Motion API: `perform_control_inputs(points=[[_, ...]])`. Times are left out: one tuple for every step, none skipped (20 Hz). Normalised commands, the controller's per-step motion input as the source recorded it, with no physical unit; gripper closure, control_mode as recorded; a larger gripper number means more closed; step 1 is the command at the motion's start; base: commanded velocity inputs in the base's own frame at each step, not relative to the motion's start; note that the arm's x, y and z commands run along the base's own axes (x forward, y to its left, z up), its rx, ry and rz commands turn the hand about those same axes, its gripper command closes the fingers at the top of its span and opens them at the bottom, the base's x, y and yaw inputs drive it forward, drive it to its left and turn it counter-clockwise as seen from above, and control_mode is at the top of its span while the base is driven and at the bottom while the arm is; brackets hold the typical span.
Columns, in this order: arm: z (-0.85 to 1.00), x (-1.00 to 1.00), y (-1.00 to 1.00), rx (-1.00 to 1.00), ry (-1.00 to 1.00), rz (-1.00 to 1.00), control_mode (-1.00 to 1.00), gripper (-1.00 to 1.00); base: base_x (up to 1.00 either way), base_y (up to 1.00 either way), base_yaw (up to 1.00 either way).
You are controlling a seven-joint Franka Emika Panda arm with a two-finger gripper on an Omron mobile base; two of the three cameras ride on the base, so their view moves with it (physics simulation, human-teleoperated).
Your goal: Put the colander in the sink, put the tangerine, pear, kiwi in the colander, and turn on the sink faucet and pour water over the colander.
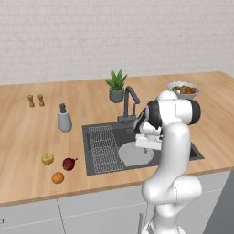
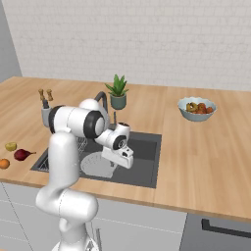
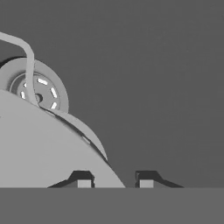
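Desk: pale wood top running wall to wall, with a white brick wall behind it.
Salt and pepper mills: two small wooden pieces standing side by side far back on the left.
Soap dispenser: grey bottle with a dark pump, upright, just left of the sink.
Yellow-green fruit: on the desk left of the sink, nearest the wall of the three loose fruits.
Dark red fruit: just right of the yellow-green one, its stem pointing right.
Tangerine: bright orange, near the front edge of the desk, close to the other two.
Sink: dark rectangular basin set into the desk.
Wire rack: lies along the sink's left side.
Colander: pale shallow bowl resting in the sink, right of the rack; in the hand view its rim and loop handle lie over the round steel drain.
Potted plant: spiky green, behind the sink.
Sink faucet: dark arched spout at the back rim.
Tool: low over the sink, just beside the colander's right edge; its tips stand narrowly apart with the colander rim running between them.
Fruit bowl: bluish, heaped with fruit, far right on the desk.
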Motion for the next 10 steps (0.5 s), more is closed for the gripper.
perform_control_inputs(points=[[0.0, 0.06, 0.0, 0.0, 0.0, 0.0, -1.0, 1.0, 0.0, 0.0, 0.0], [0.0, 0.06, 0.0, 0.0, 0.0, 0.0, -1.0, 1.0, 0.0, 0.0, 0.0], [0.0, 0.03, 0.0, 0.0, 0.0, 0.0, -1.0, 1.0, 0.0, 0.0, 0.0], [0.0, 0.0, 0.0, 0.0, 0.0, 0.0, -1.0, 1.0, 0.0, 0.0, 0.0], [0.0, 0.0, 0.02, 0.0, 0.0, 0.0, -1.0, -1.0, 0.0, 0.0, 0.0], [0.0, 0.0, 0.04, 0.0, 0.0, 0.0, -1.0, -1.0, 0.0, 0.0, 0.0], [0.0, 0.0, 0.03, 0.0, 0.0, 0.0, -1.0, -1.0, 0.0, 0.0, 0.0], [0.0, 0.0, 0.01, 0.0, 0.0, 0.0, -1.0, -1.0, 0.0, 0.0, 0.0], [0.0, 0.0, 0.0, 0.0, 0.0, 0.0, -1.0, -1.0, 0.0, 0.0, 0.0], [0.05, 0.0, 0.0, 0.03, 0.0, 0.0, -1.0, -1.0, 0.0, 0.0, 0.0]])
